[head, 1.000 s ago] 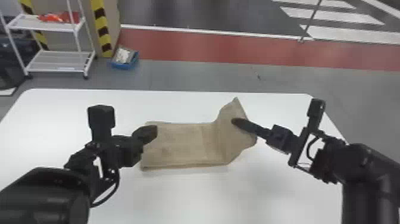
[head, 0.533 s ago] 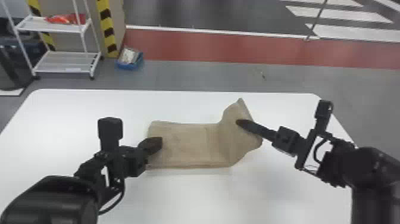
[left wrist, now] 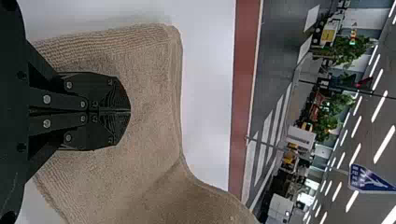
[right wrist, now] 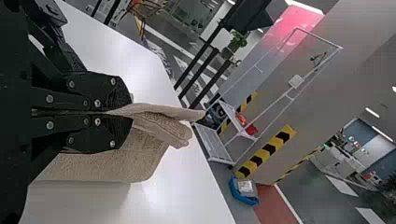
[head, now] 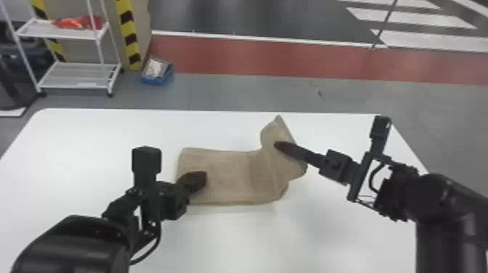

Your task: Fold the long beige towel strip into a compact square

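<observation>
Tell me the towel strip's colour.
Plain beige towel strip, clearest in the left wrist view.

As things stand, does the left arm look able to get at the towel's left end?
Probably yes: the left end effector is over that end of the towel, and the right end effector grips the opposite end. The left fingers, shut now, would need opening.

And here I've got my left gripper [head: 204, 179] angled inward, fingers together, while my right gripper [head: 279, 146] points left from its bent arm, fingers closed too.
</observation>
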Available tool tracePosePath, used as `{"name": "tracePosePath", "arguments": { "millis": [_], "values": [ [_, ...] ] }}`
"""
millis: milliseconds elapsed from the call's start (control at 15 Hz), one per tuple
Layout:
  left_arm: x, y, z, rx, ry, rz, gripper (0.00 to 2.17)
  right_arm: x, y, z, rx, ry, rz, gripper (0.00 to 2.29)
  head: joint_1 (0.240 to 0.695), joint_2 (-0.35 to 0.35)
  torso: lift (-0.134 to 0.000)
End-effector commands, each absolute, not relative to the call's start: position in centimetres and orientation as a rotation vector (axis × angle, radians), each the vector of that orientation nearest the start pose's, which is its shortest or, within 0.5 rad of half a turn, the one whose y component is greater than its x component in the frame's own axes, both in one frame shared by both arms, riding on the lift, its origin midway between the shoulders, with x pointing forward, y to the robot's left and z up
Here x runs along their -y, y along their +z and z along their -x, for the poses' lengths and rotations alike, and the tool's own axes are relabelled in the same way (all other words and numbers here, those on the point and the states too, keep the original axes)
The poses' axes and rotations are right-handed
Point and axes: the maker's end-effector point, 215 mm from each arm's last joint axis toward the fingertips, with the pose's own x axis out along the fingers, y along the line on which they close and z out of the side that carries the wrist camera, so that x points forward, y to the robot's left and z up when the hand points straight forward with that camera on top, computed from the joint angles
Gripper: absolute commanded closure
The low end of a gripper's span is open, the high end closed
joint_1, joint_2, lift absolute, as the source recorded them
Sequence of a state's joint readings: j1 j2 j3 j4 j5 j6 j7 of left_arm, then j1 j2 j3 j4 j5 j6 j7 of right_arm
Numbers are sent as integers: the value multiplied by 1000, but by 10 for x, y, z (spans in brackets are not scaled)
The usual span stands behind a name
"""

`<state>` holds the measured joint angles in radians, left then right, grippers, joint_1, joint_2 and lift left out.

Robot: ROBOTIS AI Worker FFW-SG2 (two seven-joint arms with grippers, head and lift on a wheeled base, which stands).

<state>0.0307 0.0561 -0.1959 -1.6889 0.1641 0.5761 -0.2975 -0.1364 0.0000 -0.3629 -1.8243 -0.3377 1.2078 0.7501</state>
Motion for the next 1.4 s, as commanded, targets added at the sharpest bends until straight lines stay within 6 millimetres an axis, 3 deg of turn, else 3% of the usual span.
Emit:
{"name": "tracePosePath", "arguments": {
  "millis": [0,267,800,1000,1067,1200,1333],
  "values": [
    [-53,-455,-516,-500,-530,139,1922,162,-354,-525,-565,652,-655,1207,695,-131,-124],
    [-43,-457,-513,-504,-541,144,1919,134,-377,-526,-592,686,-629,1207,695,-112,-124],
    [-33,-466,-507,-524,-551,153,1919,102,-366,-524,-577,782,-702,1207,695,-85,-124],
    [-30,-466,-507,-524,-555,152,1919,100,-381,-528,-609,773,-729,1207,695,-76,-124],
    [-28,-465,-506,-523,-558,151,1922,100,-387,-527,-622,769,-738,1143,695,-76,-124],
    [-28,-467,-505,-526,-558,151,1919,97,-394,-528,-643,769,-762,235,695,-77,-124],
    [-28,-468,-505,-529,-556,151,1922,93,-390,-528,-658,810,-851,49,695,-76,-124]
  ]
}}
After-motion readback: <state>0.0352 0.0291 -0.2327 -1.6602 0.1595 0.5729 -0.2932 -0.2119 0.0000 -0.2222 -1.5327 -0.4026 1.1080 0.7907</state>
